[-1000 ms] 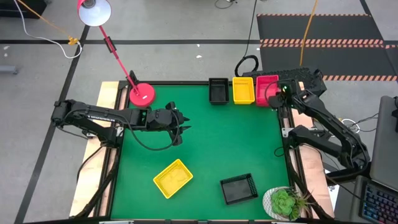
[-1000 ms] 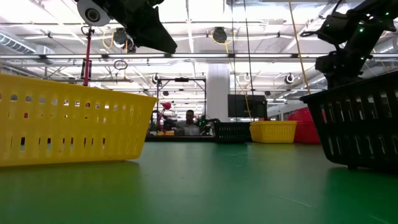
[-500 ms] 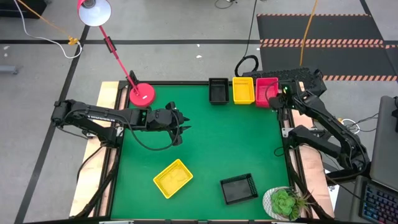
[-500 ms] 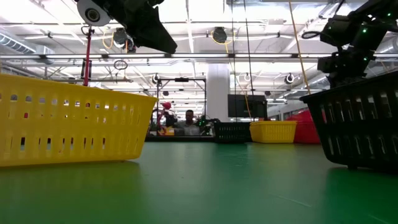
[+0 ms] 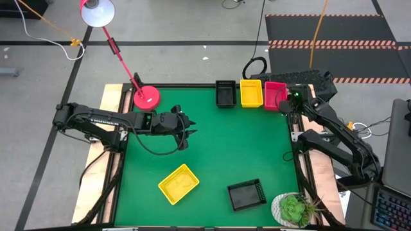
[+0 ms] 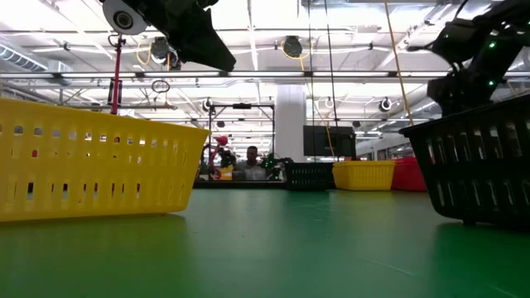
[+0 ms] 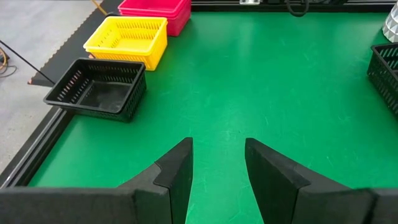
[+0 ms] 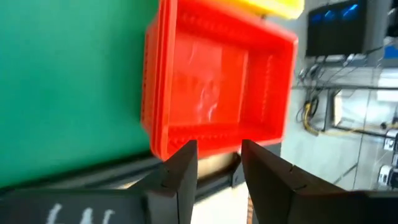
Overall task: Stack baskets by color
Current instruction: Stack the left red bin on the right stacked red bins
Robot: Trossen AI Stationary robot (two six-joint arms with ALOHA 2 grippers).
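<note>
The right gripper (image 5: 287, 102) hangs at the far right corner of the green table (image 5: 212, 147), its arm folded back along the right edge and reaching up from the mount at the side. Its two dark fingers (image 8: 180, 174) stand a narrow gap apart with nothing between them, poised just above the near rim of the red-pink basket (image 8: 217, 81), which sits directly under and ahead of the claw. That basket (image 5: 275, 93) ends a row along the far edge: beside it, farther from the right claw, the yellow basket (image 5: 251, 94), then the black basket (image 5: 225, 94), all three side by side.

The left gripper (image 5: 186, 133) is held out over the left half of the table, the arm stretched almost level from its mount at the left edge, wrist pointing across the mat. Its fingers (image 7: 177, 171) are parted by a moderate gap and hold nothing; only bare green mat shows between them. Well ahead of this claw lies the same far row of three.

Nearer the front edge, below and behind the left claw, a loose yellow basket (image 5: 178, 183) lies turned at an angle, and a loose black basket (image 5: 246, 194) sits apart from it toward the right, close to a potted plant (image 5: 294, 209). A red lamp (image 5: 146, 97) stands at the far left corner.
</note>
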